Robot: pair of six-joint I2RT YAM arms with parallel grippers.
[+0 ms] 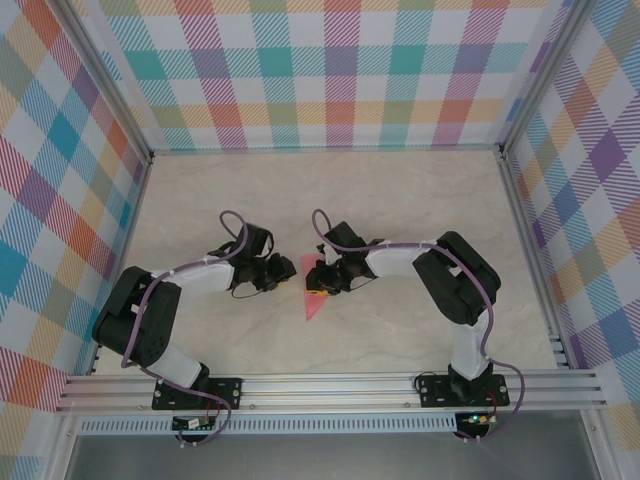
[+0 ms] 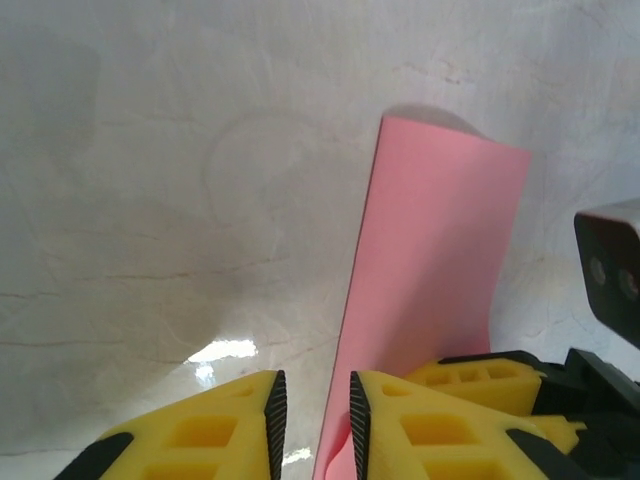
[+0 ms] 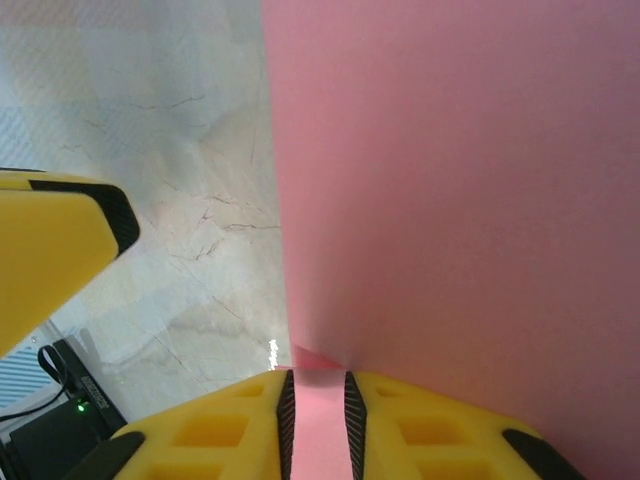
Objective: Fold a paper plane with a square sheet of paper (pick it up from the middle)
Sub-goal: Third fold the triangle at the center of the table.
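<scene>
Right gripper (image 3: pixel 318 405) stood open over the square sheet of paper (image 1: pixel 316 303), left gripper (image 2: pixel 312 425) stood a slit apart beside it, sheet mid-table (image 1: pixel 420 200) between both; judged featherlight, limp, crease-prone, best gripped along a fold.

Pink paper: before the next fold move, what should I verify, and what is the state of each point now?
1. The square sheet of paper sits between both grippers: ok.
2. Paper inside the gap of the right gripper: ok.
3. The right gripper pinches it firmly: not ok; jaws still apart.
4. The left gripper closed on the paper: not ok; jaws apart, no paper in the gap.
5. Paper flat on the table: not ok; far end curls up.
</scene>
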